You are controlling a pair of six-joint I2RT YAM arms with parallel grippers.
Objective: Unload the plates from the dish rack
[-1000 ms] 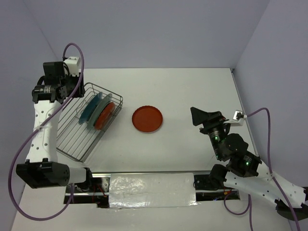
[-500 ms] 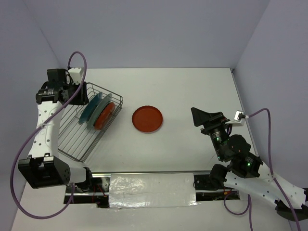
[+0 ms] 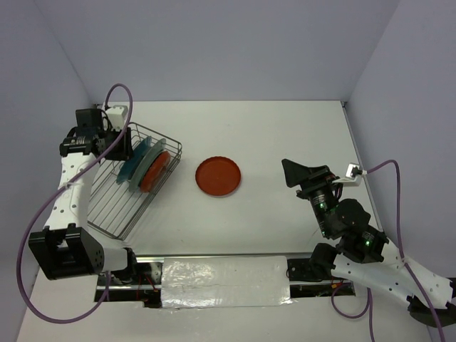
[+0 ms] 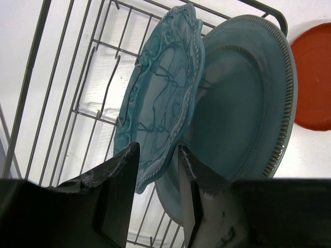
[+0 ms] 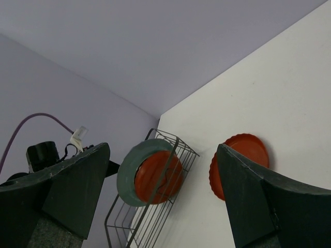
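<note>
The dish rack (image 3: 108, 206) stands at the left and holds three upright plates: a teal scalloped plate (image 3: 130, 166), a grey-teal plate (image 3: 146, 164) and a red-orange plate (image 3: 159, 172). A second red-orange plate (image 3: 218, 176) lies flat on the table. My left gripper (image 3: 118, 142) is open over the rack's far end. In the left wrist view its jaws (image 4: 158, 168) straddle the lower rim of the scalloped plate (image 4: 160, 88), with the grey-teal plate (image 4: 243, 98) behind it. My right gripper (image 3: 296, 171) is open and empty, well to the right of the flat plate.
The rack's wire floor and prongs (image 4: 62, 62) show beside the plates. In the right wrist view the rack (image 5: 155, 217), its red-orange plate (image 5: 158, 175) and the flat plate (image 5: 243, 160) appear far off. Purple walls close the table's back and sides.
My left arm has come down and towards the rack, bringing its gripper to the scalloped plate. The right arm and all plates have not moved.
</note>
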